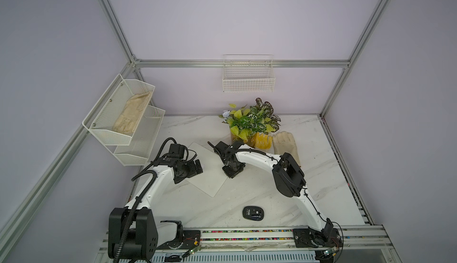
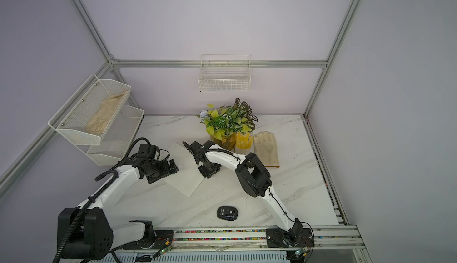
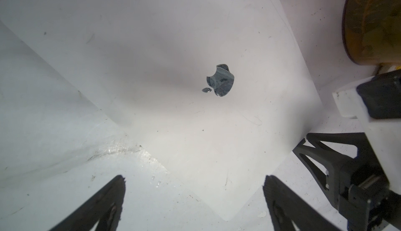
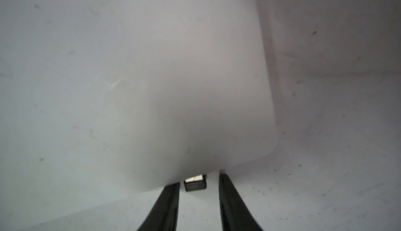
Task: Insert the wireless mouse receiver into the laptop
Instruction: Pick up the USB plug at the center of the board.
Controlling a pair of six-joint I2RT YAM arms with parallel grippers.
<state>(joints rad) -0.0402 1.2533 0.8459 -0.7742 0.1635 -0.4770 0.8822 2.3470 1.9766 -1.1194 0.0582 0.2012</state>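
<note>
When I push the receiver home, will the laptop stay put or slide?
Probably slides: the laptop lies flat on the smooth marble table, nothing visibly bracing it. Looks thin, rigid, so unlikely to flex. The receiver is a tiny hard stub; off-centre pushes may tilt it.

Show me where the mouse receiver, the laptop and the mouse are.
wireless mouse receiver [image 4: 195, 183]: right wrist view, on its black stub.
laptop [image 1: 212, 179]: in a top view, on a bare part of its lid.
mouse [image 1: 253, 212]: in a top view, on the middle of its body.
</note>
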